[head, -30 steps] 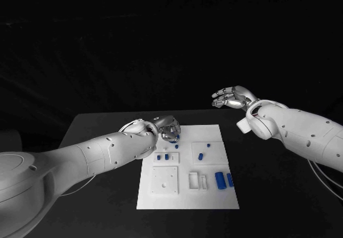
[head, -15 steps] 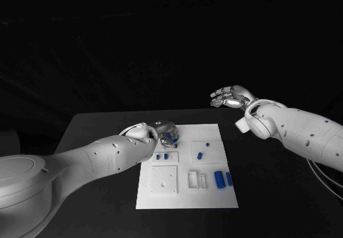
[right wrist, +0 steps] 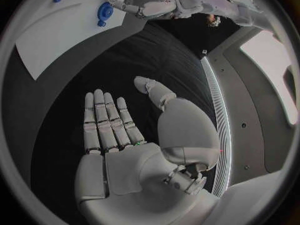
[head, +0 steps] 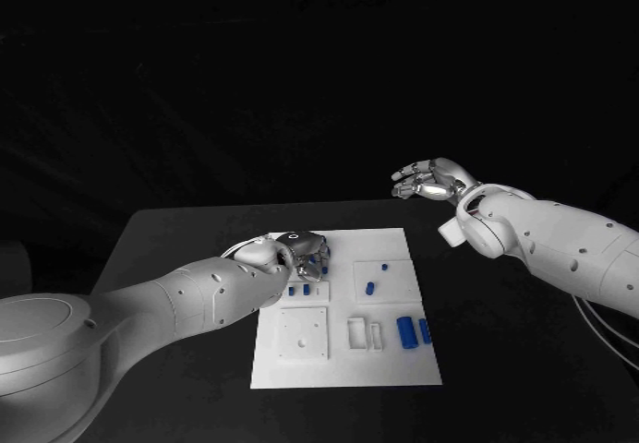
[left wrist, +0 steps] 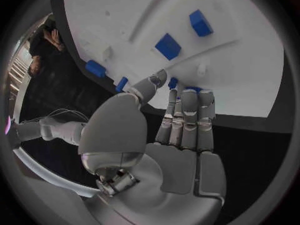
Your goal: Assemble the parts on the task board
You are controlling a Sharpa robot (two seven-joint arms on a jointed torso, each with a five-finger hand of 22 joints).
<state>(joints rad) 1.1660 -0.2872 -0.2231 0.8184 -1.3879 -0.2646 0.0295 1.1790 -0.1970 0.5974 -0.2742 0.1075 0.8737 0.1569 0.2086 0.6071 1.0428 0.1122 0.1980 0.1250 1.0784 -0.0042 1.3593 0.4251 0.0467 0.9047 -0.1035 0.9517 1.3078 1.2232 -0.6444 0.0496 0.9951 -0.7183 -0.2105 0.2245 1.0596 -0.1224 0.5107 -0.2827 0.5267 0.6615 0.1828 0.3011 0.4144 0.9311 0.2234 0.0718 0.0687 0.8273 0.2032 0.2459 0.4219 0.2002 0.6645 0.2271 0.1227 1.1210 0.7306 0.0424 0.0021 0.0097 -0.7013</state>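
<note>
The white task board (head: 349,369) lies in the middle of the black table. My left hand (head: 304,251) is low over its far left part. In the left wrist view its fingers (left wrist: 187,115) lie straight and together, and a small blue part (left wrist: 173,82) sits just beyond the fingertips. Two blue parts (head: 298,290) stand in a block just in front of that hand. More blue parts (head: 373,287) sit to the right, and two blue cylinders (head: 415,332) lie near the right edge. My right hand (head: 428,180) hangs open, high over the table's far right, holding nothing.
White blocks (head: 304,332) and a white frame (head: 362,332) stand on the board's near half. The black table (head: 493,323) lies bare to the right of the board. The right wrist view shows the board (right wrist: 50,40) far off, with my left arm over it.
My left hand has come down and a little nearer, close to the small blue part that stood free by its fingertips. The right hand has stayed still.
</note>
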